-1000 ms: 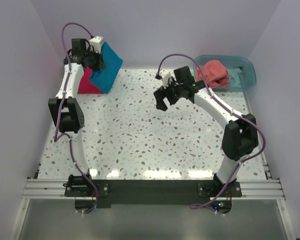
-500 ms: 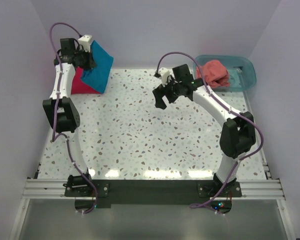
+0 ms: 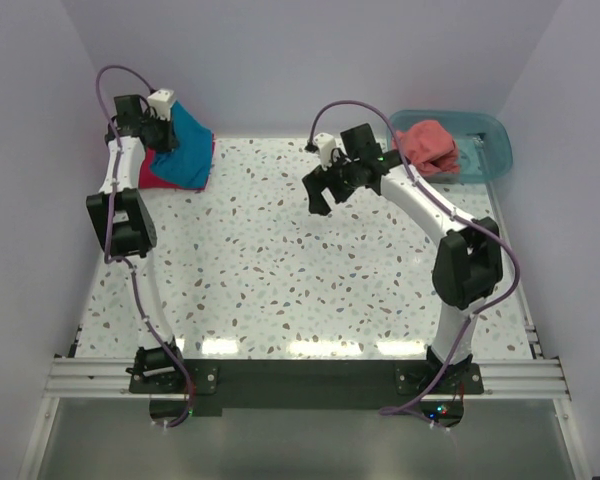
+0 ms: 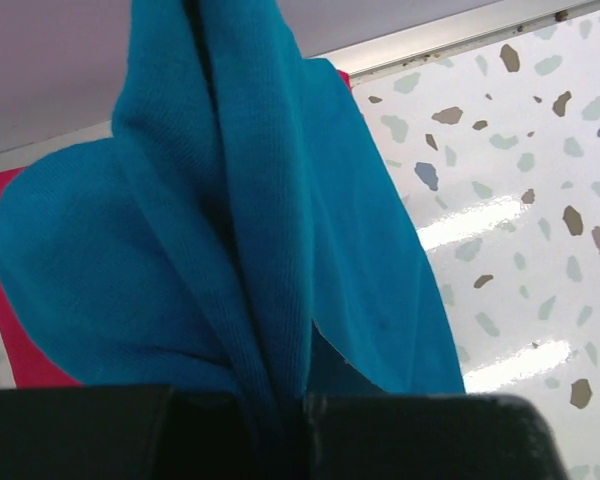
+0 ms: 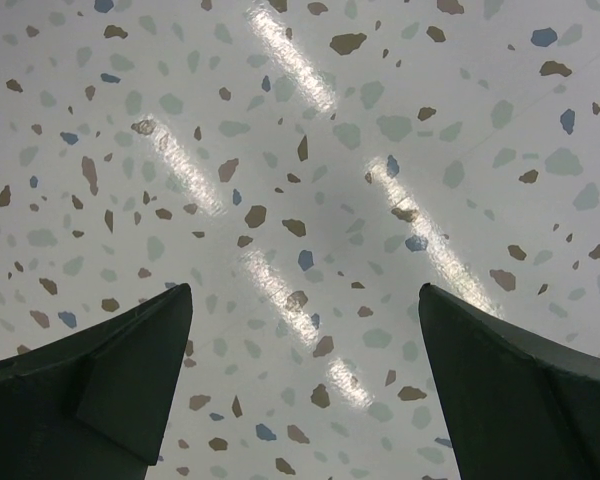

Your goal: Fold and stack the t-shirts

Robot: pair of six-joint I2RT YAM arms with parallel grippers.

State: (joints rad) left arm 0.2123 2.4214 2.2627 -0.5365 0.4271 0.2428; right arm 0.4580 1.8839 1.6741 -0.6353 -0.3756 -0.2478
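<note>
Where the speckled table (image 3: 280, 270) meets the back wall, all the cloth sits in the two far corners. The middle and near side show as open surface between the two arms. Walls close in on the left, the right and the back, so both corners are tight places to work in.

In the far-left corner the left claw (image 3: 166, 124) is close to both the left and the back wall. It is pinched tight on a bunched fold of the teal shirt (image 3: 187, 150). In the left wrist view the cloth (image 4: 230, 250) is caught between the dark fingers (image 4: 160, 430) and drapes away from them in thick folds. Its lower part spreads over the magenta shirt (image 3: 148, 174), which lies flat on the table against the left edge and shows as a pink strip (image 4: 20, 340) beside the teal.

The right claw (image 3: 320, 193) hangs over the far middle of the table, well apart from both corners. Its two fingers (image 5: 130, 370) are spread wide with only bare table between them, and they grip nothing.

The coral shirt (image 3: 428, 146) lies crumpled inside a see-through teal tub (image 3: 492, 152) in the far-right corner, just beside the right wall and behind the right arm.
</note>
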